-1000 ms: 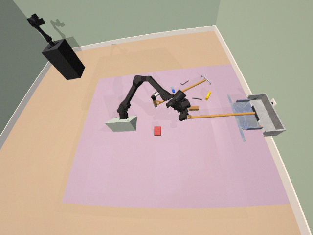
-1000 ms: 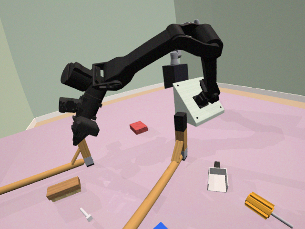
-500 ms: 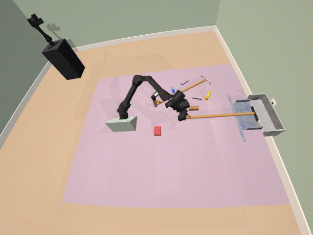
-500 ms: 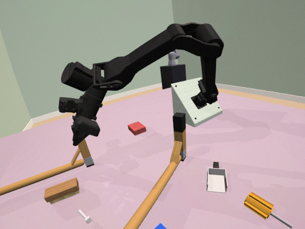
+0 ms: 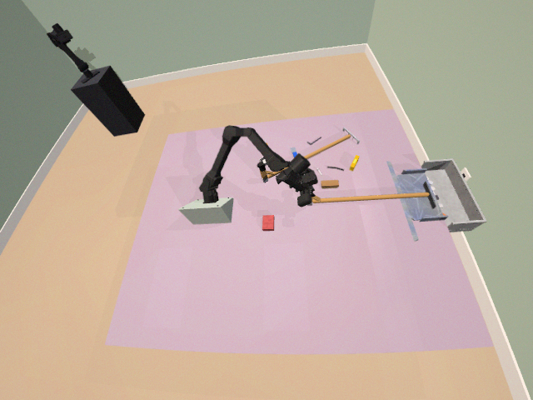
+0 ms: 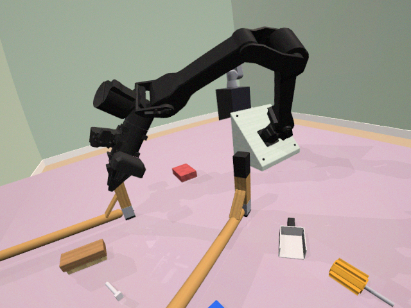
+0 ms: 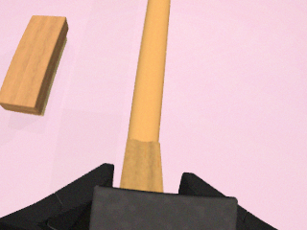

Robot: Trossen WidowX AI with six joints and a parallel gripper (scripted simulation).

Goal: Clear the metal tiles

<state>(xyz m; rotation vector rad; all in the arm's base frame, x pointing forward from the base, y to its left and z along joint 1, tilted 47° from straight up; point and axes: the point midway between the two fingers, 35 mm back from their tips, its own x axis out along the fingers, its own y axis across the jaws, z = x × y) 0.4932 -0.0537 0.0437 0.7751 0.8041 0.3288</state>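
Right of the long pole [image 5: 370, 197] [image 6: 63, 232] [image 7: 151, 72] in the wrist view, the desk [image 5: 301, 292] [image 6: 205, 239] [image 7: 240, 96] offers a wide open stretch. Left of it, a wooden brush [image 5: 330, 183] [image 6: 83, 255] [image 7: 35, 62] stands in the way, and another pole [image 5: 329, 146] [image 6: 205, 262] slants beyond, narrowing that side.

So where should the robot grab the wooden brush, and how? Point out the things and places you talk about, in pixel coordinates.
Probably best around the middle of the wooden block [image 5: 329, 183] [image 6: 83, 253] [image 7: 35, 62], coming straight down from above and squeezing its two long sides. It's long and narrow, so that's the thinner way across, and the bristles are underneath, leaving the wood on top easy to reach.
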